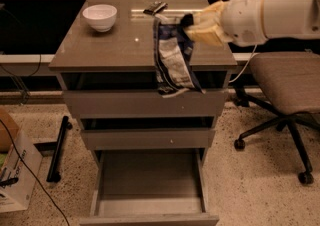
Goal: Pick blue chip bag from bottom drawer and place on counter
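Note:
The blue chip bag (pixel 172 55) hangs from my gripper (pixel 192 24), which is shut on its top edge. The bag is dark blue with white and silver patches and dangles in the air in front of the counter (pixel 120 45), its lower end overlapping the top drawer front. The gripper is above the right part of the counter, with the white arm reaching in from the right. The bottom drawer (pixel 150 185) is pulled open at the bottom of the view and shows a bare grey floor.
A white bowl (pixel 100 16) stands on the counter's back left. A small flat dark item (pixel 155 7) lies at the back middle. An office chair (pixel 285 95) stands to the right. A cardboard box (pixel 15 170) and cables are on the floor at left.

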Controlling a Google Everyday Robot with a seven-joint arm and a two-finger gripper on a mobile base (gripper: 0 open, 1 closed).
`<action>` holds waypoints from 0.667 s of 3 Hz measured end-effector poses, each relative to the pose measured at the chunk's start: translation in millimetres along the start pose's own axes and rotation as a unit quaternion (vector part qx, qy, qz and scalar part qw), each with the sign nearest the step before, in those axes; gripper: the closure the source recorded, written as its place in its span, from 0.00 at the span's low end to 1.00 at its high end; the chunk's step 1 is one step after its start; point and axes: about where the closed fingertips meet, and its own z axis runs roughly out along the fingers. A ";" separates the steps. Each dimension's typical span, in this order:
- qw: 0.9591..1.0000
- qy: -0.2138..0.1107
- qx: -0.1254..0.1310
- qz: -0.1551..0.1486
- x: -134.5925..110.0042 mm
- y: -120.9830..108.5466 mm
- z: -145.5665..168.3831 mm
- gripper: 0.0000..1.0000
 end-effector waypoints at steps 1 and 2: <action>0.999 -0.018 0.027 -0.003 -29.4 -50.4 30.1 1.00; 0.999 -0.007 0.041 0.027 -27.8 -92.1 66.7 1.00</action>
